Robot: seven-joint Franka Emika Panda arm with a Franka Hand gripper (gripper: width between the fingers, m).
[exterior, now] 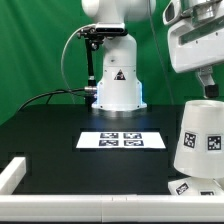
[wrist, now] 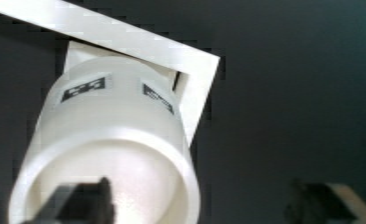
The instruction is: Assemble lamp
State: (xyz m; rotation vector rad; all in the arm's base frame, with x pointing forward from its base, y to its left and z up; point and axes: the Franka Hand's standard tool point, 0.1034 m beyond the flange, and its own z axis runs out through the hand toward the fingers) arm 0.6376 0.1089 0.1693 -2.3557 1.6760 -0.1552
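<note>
The white tapered shade [exterior: 201,139] stands upright at the exterior view's right, on the white angular base [exterior: 193,187], whose tags show beneath it. In the wrist view I look down on the shade [wrist: 112,140] with the base [wrist: 141,44] sticking out behind it. My gripper [exterior: 208,88] hangs just above the shade's top. In the wrist view the gripper [wrist: 206,203] is open: one dark finger [wrist: 82,200] is over the shade's top, the other [wrist: 333,200] is off to its side over the black table. The bulb is not visible.
The white robot pedestal [exterior: 115,85] stands at the back centre with a black cable beside it. The marker board [exterior: 121,140] lies flat mid-table. A white rail [exterior: 18,170] runs along the front left corner and front edge.
</note>
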